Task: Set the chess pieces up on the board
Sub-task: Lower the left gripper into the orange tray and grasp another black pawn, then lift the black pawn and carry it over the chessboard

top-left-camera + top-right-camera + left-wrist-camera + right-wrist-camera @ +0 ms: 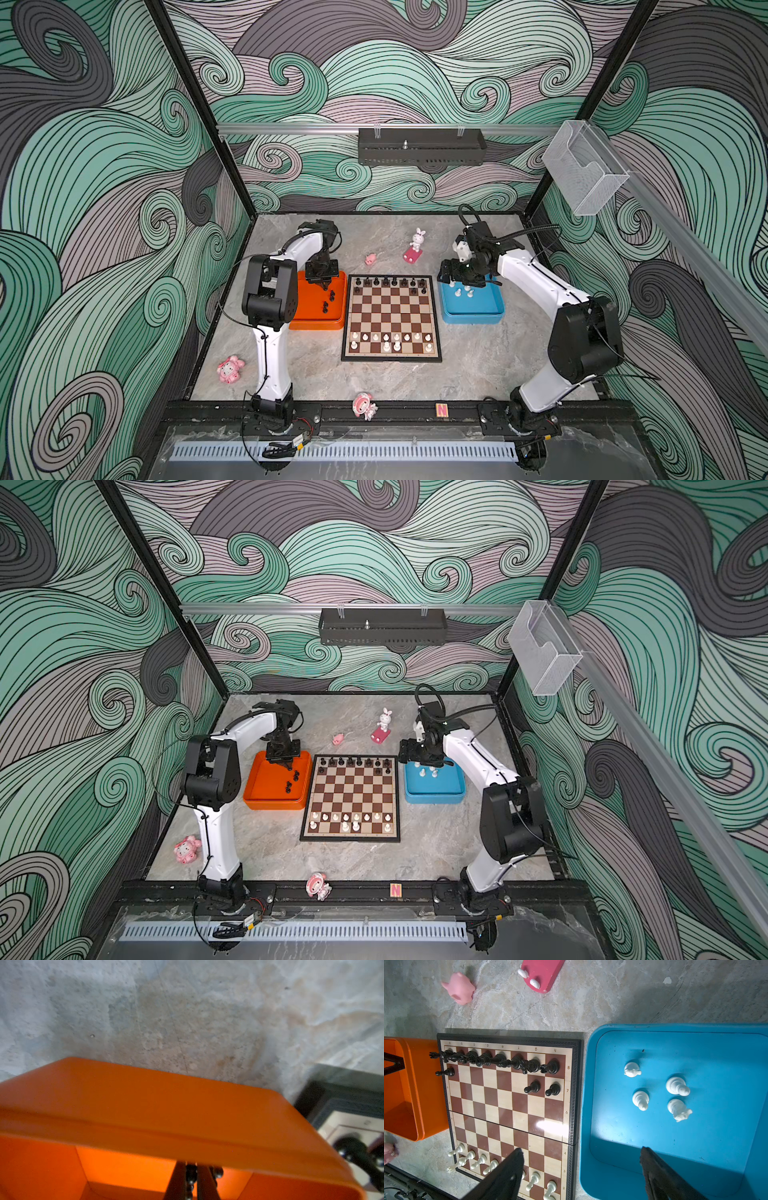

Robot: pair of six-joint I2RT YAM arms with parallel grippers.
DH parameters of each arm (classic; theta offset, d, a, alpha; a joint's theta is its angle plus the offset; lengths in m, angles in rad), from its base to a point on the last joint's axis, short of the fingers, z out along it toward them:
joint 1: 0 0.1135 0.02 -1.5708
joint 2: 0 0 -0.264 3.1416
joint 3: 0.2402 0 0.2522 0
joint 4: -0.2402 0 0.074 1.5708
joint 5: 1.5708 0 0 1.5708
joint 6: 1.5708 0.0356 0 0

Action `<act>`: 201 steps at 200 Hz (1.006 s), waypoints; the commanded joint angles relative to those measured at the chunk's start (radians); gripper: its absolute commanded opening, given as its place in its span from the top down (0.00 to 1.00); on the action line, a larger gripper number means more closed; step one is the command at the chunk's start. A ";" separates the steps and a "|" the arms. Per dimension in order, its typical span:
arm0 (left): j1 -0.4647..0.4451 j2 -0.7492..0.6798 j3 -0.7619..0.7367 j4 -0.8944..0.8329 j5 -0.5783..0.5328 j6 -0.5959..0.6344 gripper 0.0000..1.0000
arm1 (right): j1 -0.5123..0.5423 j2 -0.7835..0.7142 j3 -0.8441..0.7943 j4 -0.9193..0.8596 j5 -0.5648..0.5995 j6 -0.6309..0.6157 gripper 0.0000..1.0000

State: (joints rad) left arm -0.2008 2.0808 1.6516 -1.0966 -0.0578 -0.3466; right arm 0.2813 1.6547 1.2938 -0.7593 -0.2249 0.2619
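Observation:
The board [390, 358] [351, 836] lies mid-table, black chess pieces [390, 282] along its far rows and white ones [386, 338] along its near rows. My left gripper [325, 286] [289, 766] reaches down into the orange tray [316, 321], shut on a black chess piece [191, 1175]. Four more black pieces [332, 296] stand in that tray. My right gripper [455, 279] [581, 1150] hangs open and empty over the left rim of the blue tray [675, 1147]. Several white pieces [640, 1100] stand in that tray, apart from the fingers.
Behind the board are a small pink figurine [370, 259] and a white rabbit on a pink base [415, 245]. Further pink figurines sit at the front left [231, 369] and on the front rail [364, 406]. The trays flank the board closely.

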 commanded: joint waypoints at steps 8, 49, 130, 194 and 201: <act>-0.051 -0.092 0.086 -0.114 -0.028 0.019 0.90 | -0.005 -0.025 0.006 -0.004 0.007 -0.009 0.12; -0.168 -0.094 0.177 -0.148 0.000 0.012 0.90 | -0.011 -0.045 -0.006 -0.004 0.006 -0.006 0.12; -0.284 0.011 0.222 -0.096 0.030 -0.022 0.88 | -0.038 -0.084 -0.042 -0.005 0.008 -0.014 0.12; -0.299 0.050 0.194 -0.044 0.042 -0.045 0.88 | -0.054 -0.092 -0.055 -0.005 0.001 -0.018 0.12; -0.301 0.053 0.191 -0.042 0.044 -0.049 0.88 | -0.055 -0.094 -0.056 -0.005 0.000 -0.018 0.12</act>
State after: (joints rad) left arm -0.4889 2.1128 1.8488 -1.1534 -0.0216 -0.3687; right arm 0.2348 1.5940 1.2495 -0.7593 -0.2245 0.2607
